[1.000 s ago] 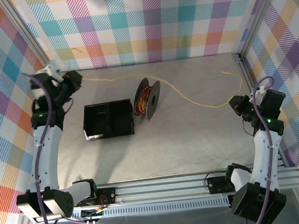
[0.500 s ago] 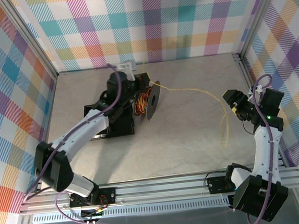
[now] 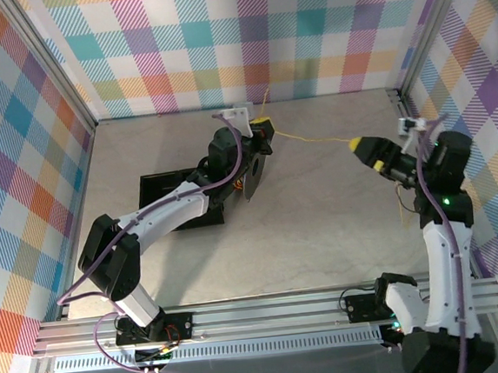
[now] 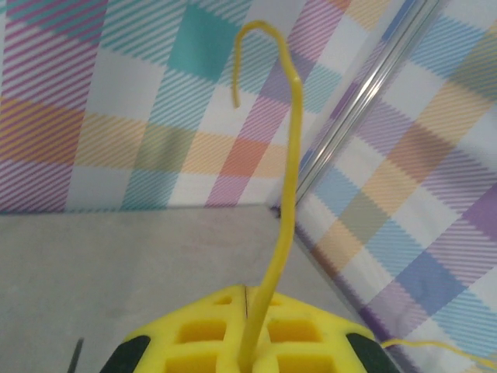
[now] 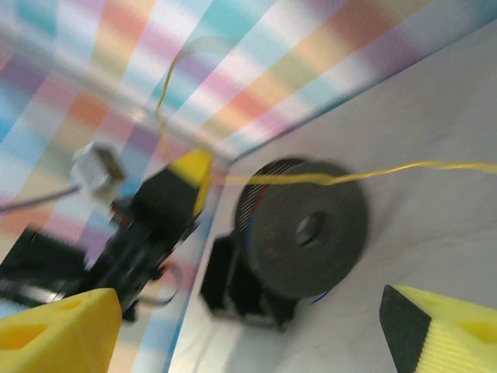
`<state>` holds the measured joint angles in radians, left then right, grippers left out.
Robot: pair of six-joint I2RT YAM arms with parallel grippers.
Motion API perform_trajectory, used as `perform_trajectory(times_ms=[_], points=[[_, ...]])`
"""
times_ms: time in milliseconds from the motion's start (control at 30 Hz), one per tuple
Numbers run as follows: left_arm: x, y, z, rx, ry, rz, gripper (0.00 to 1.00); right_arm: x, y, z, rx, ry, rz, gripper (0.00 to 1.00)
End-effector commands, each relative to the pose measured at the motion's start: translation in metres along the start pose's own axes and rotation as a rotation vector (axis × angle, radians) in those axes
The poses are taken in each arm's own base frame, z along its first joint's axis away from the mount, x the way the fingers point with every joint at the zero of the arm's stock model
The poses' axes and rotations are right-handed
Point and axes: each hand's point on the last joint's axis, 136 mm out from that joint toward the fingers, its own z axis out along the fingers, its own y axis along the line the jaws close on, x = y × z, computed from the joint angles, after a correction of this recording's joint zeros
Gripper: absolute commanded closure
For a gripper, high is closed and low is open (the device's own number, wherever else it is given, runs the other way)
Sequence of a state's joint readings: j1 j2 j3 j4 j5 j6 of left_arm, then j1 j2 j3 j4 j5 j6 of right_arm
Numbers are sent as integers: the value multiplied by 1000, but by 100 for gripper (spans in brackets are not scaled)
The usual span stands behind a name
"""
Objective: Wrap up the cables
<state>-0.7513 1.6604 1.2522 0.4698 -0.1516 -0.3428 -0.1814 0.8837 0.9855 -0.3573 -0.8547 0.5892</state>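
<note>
Here, your left gripper (image 3: 261, 122) pinches the thin, springy yellow cable (image 3: 314, 137) tight beside the ribbed black plastic spool (image 3: 252, 164) near the table's (image 3: 323, 232) back edge, apparently to feed it onto the reel. Your right gripper (image 3: 363, 146) gapes wide and empty near the right edge.

I can't make out a single word, number, brand mark or sign from my end. The black spool (image 3: 254, 179), the black tray (image 3: 158, 191) and the yellow pads (image 4: 194, 342) of the left gripper (image 4: 248, 346) all show plain surfaces (the right wrist view is smeared with blur, so any small print there is beyond me).
</note>
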Motion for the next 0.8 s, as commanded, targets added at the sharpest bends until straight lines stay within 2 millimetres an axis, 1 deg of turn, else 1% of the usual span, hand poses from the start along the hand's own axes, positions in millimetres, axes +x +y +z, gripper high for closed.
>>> perform_trajectory(times_ms=[0,67,167,233,333,367,433,533,600,633,667,767], points=[[-19,-26,-11,82,-124,-2,100,14,43,30,-186,139,-106,15],[-15,-33,-18,105,-147,-2,100,18,50,46,-216,188,-116,19],[-12,-37,-23,140,-150,-39,100,30,55,66,-220,222,-249,22],[-12,-41,-29,170,-151,-76,100,39,55,75,-210,210,-409,27],[-12,-46,-37,208,-149,-122,100,52,53,85,-202,188,-644,28],[-13,-47,-39,216,-151,-134,100,55,52,87,-197,189,-695,28],[-12,-49,-44,235,-151,-161,100,58,44,94,-153,201,-769,26],[-11,-50,-48,254,-152,-195,100,56,26,104,-73,239,-805,27],[-10,-50,-51,265,-151,-214,100,61,18,111,-74,285,-818,16],[-11,-51,-53,274,-153,-221,100,66,16,113,-96,311,-828,5],[-12,-53,-55,281,-153,-223,100,69,15,115,-106,319,-830,1],[-14,-55,-61,291,-141,-225,100,67,16,118,-106,282,-861,1]])
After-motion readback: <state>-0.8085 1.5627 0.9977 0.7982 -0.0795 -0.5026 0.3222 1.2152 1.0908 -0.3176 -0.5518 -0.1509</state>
